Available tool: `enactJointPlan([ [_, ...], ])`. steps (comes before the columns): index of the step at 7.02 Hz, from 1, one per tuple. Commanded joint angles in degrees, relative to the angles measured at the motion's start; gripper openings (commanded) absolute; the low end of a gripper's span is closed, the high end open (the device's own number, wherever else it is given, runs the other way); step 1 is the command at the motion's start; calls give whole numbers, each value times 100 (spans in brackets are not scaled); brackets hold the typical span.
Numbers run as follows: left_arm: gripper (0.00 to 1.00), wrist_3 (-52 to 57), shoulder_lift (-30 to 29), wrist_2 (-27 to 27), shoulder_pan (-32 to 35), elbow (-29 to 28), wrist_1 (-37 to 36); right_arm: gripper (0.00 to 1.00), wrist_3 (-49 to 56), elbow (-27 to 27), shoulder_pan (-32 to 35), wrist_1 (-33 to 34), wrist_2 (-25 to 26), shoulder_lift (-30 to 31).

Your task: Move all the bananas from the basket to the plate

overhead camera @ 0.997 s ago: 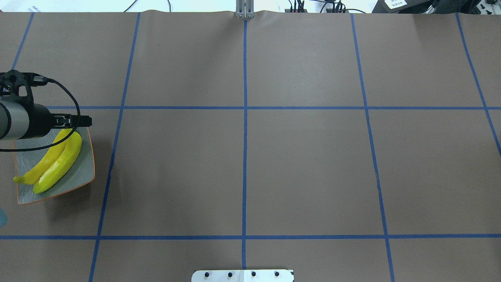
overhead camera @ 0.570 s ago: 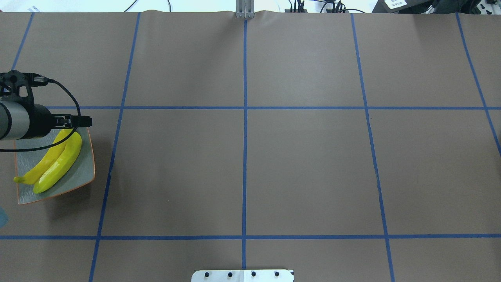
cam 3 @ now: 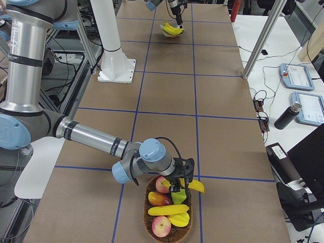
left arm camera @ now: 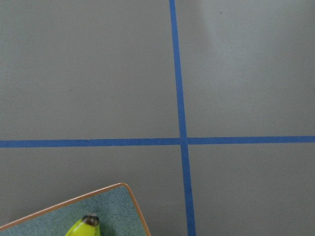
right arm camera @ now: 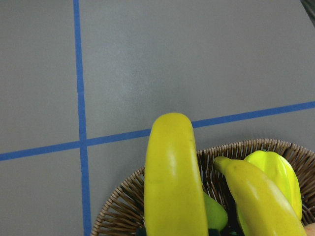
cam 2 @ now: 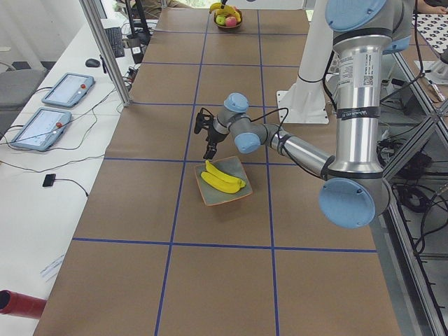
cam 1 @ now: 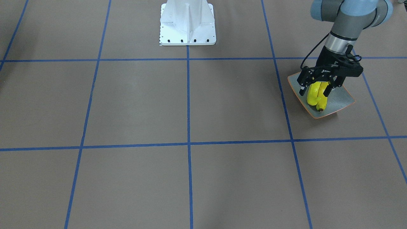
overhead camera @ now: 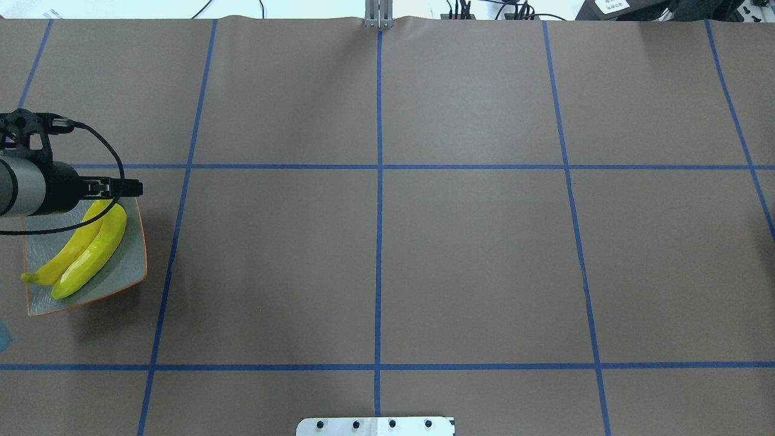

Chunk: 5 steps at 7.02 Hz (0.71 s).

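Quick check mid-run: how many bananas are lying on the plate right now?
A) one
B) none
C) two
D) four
C: the overhead view shows two bananas lying side by side on the plate.

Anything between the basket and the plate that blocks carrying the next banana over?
Nothing visible on the table between basket and plate. But the left gripper hangs open over the plate, above two bananas already there.
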State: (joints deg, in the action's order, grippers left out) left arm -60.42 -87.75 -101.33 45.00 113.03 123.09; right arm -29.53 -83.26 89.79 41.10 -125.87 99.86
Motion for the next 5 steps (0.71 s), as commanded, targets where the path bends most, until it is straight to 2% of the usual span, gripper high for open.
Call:
enactJointPlan([
  [1,100,-14,-41,8,-9,-9,13,0,-166,-24,-301,65,-94,-571],
  [3,100,-292,-320,0,-26,-9,13,0,-595,-41,-1143,-5,-104,-1325],
  [5,100,-854,-934,-1,-35,-45,13,0,-1535,-85,-1988,-75,9,-2169],
])
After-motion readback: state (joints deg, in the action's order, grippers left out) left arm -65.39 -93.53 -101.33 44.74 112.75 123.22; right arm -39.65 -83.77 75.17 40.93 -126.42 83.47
